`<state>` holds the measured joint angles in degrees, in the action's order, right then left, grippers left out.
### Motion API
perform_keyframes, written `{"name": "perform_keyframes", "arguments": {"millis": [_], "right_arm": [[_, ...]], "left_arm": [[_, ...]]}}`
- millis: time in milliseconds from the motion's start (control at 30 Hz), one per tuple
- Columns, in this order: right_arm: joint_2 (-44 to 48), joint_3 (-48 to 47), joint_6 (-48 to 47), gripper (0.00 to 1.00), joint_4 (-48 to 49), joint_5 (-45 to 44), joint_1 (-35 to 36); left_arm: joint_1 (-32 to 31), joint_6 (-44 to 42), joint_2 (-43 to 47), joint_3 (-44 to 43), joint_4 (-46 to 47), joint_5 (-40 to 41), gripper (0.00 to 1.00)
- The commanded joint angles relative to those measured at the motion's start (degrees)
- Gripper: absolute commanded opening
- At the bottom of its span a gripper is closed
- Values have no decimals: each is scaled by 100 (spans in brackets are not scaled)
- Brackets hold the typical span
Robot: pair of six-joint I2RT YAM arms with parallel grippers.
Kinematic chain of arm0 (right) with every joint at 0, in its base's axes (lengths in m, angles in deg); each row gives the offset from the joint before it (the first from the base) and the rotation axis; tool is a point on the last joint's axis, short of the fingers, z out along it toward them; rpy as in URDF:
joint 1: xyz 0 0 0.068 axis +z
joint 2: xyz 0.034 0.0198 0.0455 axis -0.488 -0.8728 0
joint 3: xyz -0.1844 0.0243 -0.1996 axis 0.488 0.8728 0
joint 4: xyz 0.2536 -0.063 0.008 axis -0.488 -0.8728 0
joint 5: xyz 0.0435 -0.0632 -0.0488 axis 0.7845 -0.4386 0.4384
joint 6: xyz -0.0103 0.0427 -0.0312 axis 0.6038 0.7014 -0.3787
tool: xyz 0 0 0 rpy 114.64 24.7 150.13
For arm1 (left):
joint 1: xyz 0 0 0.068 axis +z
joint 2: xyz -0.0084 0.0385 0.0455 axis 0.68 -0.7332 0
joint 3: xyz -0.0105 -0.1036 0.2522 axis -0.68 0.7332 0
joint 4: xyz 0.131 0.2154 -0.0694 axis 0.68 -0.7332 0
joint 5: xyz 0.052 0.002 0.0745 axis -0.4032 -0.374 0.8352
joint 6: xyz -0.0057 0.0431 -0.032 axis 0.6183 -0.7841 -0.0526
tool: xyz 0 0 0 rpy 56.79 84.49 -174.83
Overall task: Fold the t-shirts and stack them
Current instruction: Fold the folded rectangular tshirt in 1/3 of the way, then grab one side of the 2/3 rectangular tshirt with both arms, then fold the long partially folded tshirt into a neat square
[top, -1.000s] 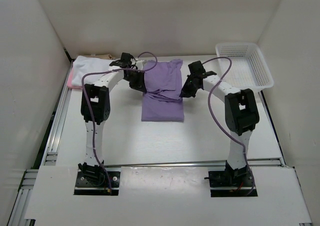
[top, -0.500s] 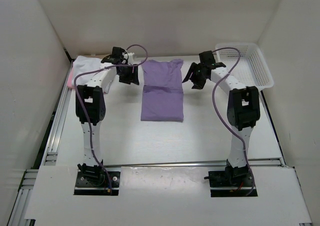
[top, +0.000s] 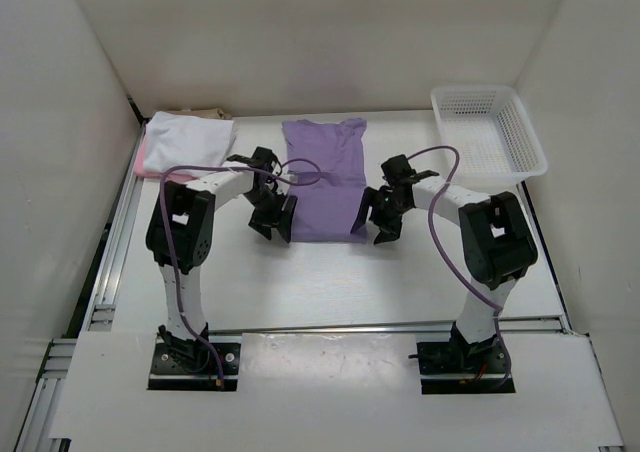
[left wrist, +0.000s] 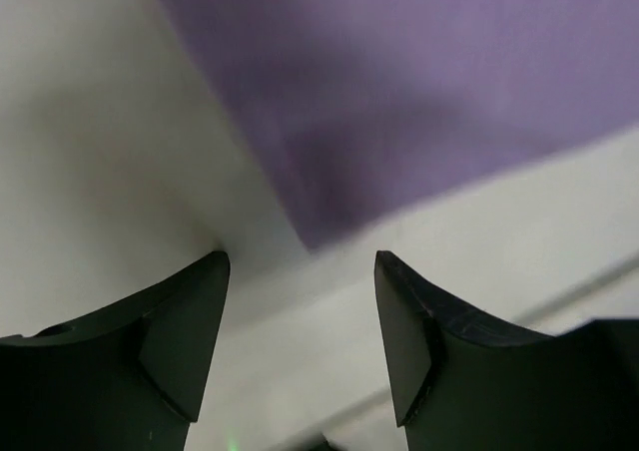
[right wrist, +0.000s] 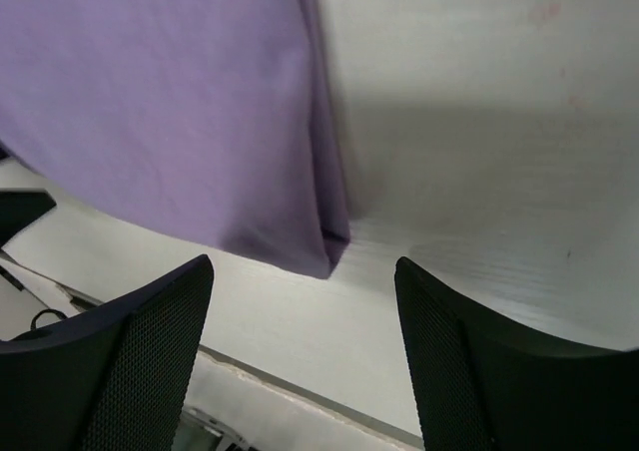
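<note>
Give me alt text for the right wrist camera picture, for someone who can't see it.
A folded purple shirt lies on a white table, and its corner shows between the two dark fingers of the open right gripper.

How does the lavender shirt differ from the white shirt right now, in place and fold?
The lavender shirt lies mid-table between the open left gripper and right gripper; the white shirt sits in the far left corner. The lavender one lies alone, a long strip; the white one is a shorter fold atop a pink shirt. Neither is gripped.
</note>
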<state>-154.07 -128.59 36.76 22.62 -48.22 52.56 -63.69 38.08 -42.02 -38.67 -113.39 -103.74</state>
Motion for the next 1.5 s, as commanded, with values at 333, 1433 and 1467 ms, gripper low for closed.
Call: {"name": "perform_keyframes", "arguments": {"millis": [333, 1433, 1467], "right_arm": [[-139, 363, 593, 59, 755, 387, 108], [3972, 1313, 442, 0, -1898, 107, 1751], [4086, 1243, 556, 0, -1987, 107, 1847]], "left_arm": [[-96, -23, -15, 8, 188, -354, 67], [-1748, -23, 3719, 1231, -2763, 1246, 10], [-1748, -23, 3720, 1117, -2905, 1246, 10]]}}
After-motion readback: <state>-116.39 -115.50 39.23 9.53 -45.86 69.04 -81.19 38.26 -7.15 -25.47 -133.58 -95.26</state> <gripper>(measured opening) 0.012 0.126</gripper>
